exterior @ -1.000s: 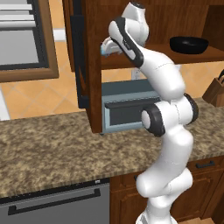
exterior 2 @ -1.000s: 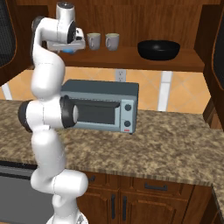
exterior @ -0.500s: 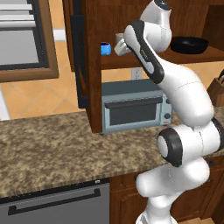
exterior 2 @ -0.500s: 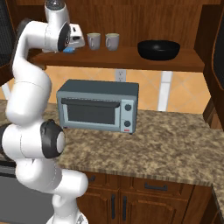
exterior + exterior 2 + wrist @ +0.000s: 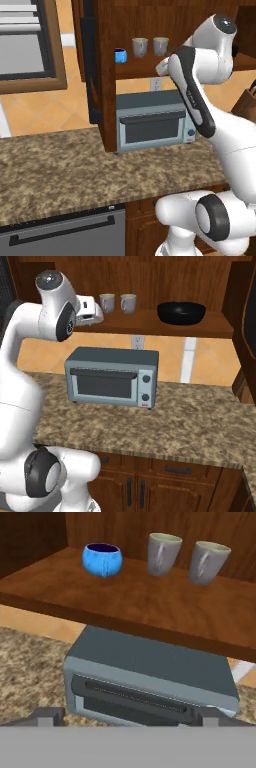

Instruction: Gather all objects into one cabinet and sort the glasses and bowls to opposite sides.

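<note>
All four objects already stand on one shelf (image 5: 165, 607) of the cabinet (image 5: 107, 75), and the sorting looks finished. The blue mug (image 5: 102, 559) stands at one end, the two tumblers (image 5: 163, 553) (image 5: 208, 562) stand just beside it, and the black bowl (image 5: 181, 312) stands at the other end, well apart. So the tumblers are between the blue mug and the black bowl, and I judge that nothing must still change sides.

The gripper (image 5: 127, 714) carries nothing. Its dark fingertips (image 5: 47, 716) stand far apart at the bottom of the hand view, released, with no object between them. All three small objects are ahead of the fingers and above them: the blue mug is ahead of the one finger, the tumblers more toward the other. In the right base view the hand (image 5: 89, 311) hangs in front of the shelf edge, near the tumblers but not touching them.

The blue mug is small, round and bright, with a dark inside and a handle on its wall. The tumblers are short, opaque, grey-beige, a little narrower at the base. The black bowl is wide, shallow and glossy. The shelf is smooth reddish-brown wood. Under it a grey-blue toaster oven (image 5: 150, 682) with a dark door sits on a speckled stone counter (image 5: 190, 421).
</note>
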